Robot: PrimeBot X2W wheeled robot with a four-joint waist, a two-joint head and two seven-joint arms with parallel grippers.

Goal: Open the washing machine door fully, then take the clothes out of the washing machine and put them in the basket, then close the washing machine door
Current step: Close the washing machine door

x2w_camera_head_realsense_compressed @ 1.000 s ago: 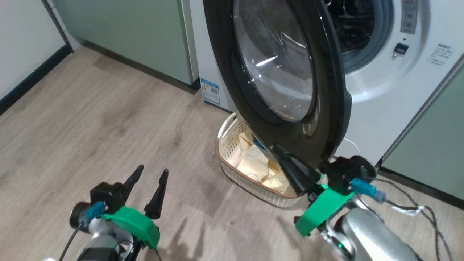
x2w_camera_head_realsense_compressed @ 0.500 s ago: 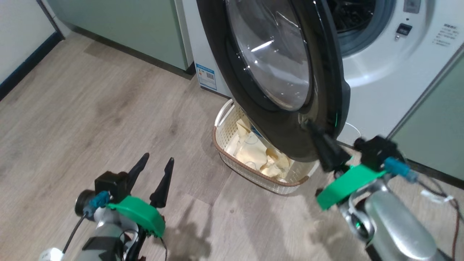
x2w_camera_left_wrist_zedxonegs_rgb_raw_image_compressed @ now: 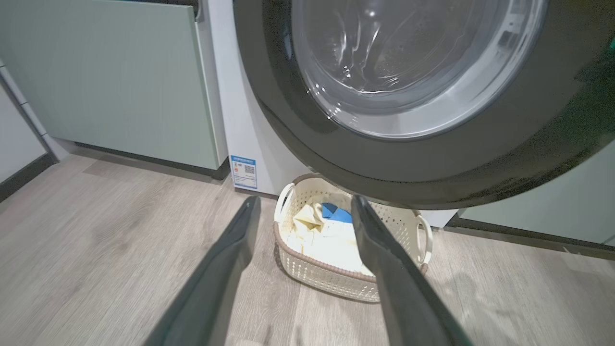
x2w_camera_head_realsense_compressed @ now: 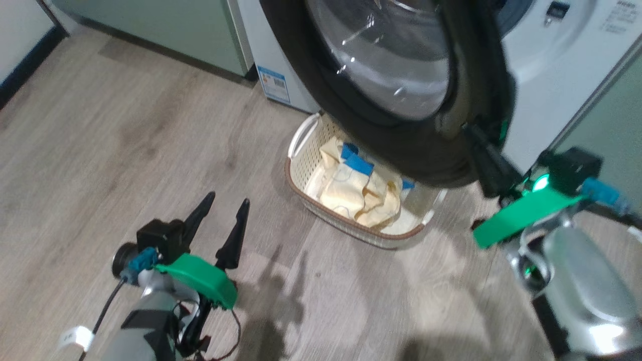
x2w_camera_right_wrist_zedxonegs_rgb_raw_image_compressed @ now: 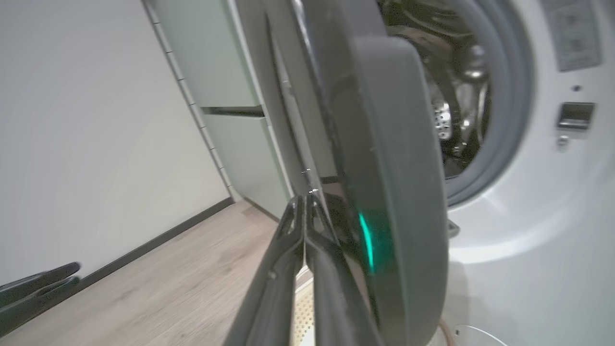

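Observation:
The washing machine door (x2w_camera_head_realsense_compressed: 401, 135) hangs half open over the basket (x2w_camera_head_realsense_compressed: 297, 185); its black ring surrounds a clear glass bowl (x2w_camera_head_realsense_compressed: 386, 60). Cream clothes (x2w_camera_head_realsense_compressed: 361, 193) with blue patches lie in the basket. My right gripper (x2w_camera_head_realsense_compressed: 471, 131) is shut, its fingertips against the door's free edge (x2w_camera_right_wrist_zedxonegs_rgb_raw_image_compressed: 399, 168), beside the grey drum mouth (x2w_camera_right_wrist_zedxonegs_rgb_raw_image_compressed: 509, 120) of the washing machine (x2w_camera_head_realsense_compressed: 551, 90). My left gripper (x2w_camera_head_realsense_compressed: 228, 199) is open and holds nothing, low over the floor to the left of the basket (x2w_camera_left_wrist_zedxonegs_rgb_raw_image_compressed: 336, 283); the clothes (x2w_camera_left_wrist_zedxonegs_rgb_raw_image_compressed: 326, 235) show between its fingers (x2w_camera_left_wrist_zedxonegs_rgb_raw_image_compressed: 230, 254).
Pale green cabinets (x2w_camera_head_realsense_compressed: 165, 30) stand to the left of the machine, and another one (x2w_camera_head_realsense_compressed: 607, 115) to its right. Wood floor (x2w_camera_head_realsense_compressed: 125, 140) spreads to the left. A dark skirting (x2w_camera_head_realsense_compressed: 25, 65) lines the left wall. A blue label (x2w_camera_head_realsense_compressed: 273, 84) sits low on the machine's side.
The head view has shifted. My right gripper has gone sideways to the door's free right edge. The door now covers more of the drum mouth, and more of the basket shows.

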